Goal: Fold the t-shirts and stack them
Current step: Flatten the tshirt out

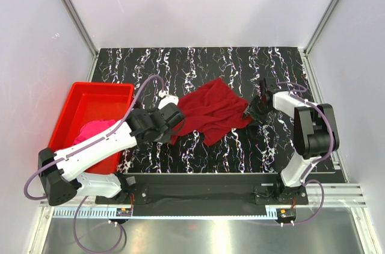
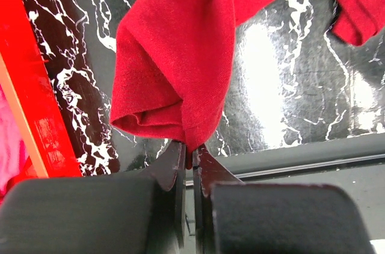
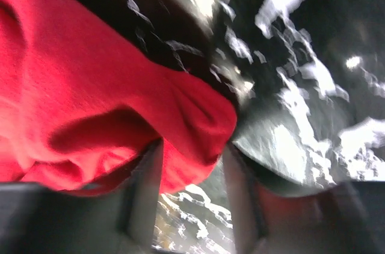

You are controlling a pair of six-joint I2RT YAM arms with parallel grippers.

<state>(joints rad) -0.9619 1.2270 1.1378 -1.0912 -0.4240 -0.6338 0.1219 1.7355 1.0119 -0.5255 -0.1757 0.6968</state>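
Observation:
The dark crimson t-shirt [image 1: 210, 109] lies crumpled on the marble-patterned table between the two arms. My left gripper [image 1: 177, 118] is at its left edge, shut on a fold of the cloth [image 2: 180, 43]. The wrist view shows the hem pinched between the jaws of that gripper [image 2: 192, 148]. My right gripper [image 1: 249, 111] is at the shirt's right edge. Its jaws stand apart in the blurred wrist view [image 3: 192, 151], with a bulge of crimson cloth [image 3: 90, 97] reaching in between the fingers [image 3: 147, 170] and table showing in the gap. The magenta pink t-shirt [image 1: 93, 130] lies bunched in the bin.
A rigid red plastic bin [image 1: 78, 94] stands at the table's left side, its wall [image 2: 24, 85] close beside my left gripper. White walls with metal posts enclose the table. The arm bases and a rail run along the near edge.

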